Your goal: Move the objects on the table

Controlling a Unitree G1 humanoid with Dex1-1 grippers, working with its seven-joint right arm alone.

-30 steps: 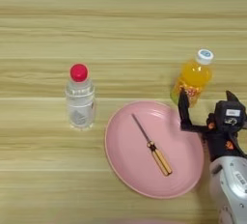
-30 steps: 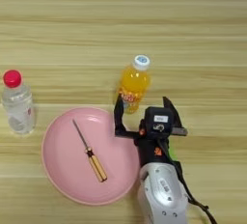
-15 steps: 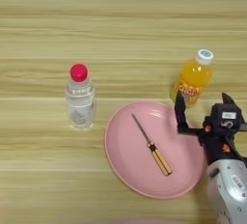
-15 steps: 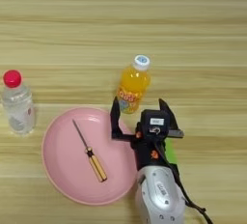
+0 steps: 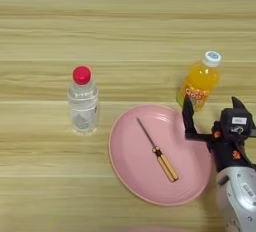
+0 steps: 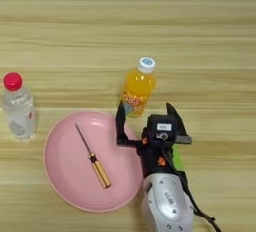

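Observation:
A slim screwdriver [image 5: 157, 150] with an orange-and-black handle lies on a round pink plate [image 5: 130, 176], its shaft pointing to the far left. Its point in the right eye view is screwdriver [image 6: 93, 157]. My right gripper [image 6: 145, 112] hovers at the plate's right rim, just in front of the orange juice bottle [image 6: 138, 88]. It is open with nothing between its black fingers [image 6: 120, 126]. A sliver of the bright-green block [image 6: 177, 158] shows on the table [image 6: 210, 36] beside the gripper body, mostly hidden under it.
A clear bottle with a red cap [image 5: 83, 101] stands upright left of the plate. The juice bottle [image 5: 199, 82] stands just behind the plate's right rim. My silver forearm [image 6: 165, 208] comes in from the bottom edge.
The gripper has shifted very slightly nearer and to the left, staying open. The screwdriver, plate and both bottles have not moved.

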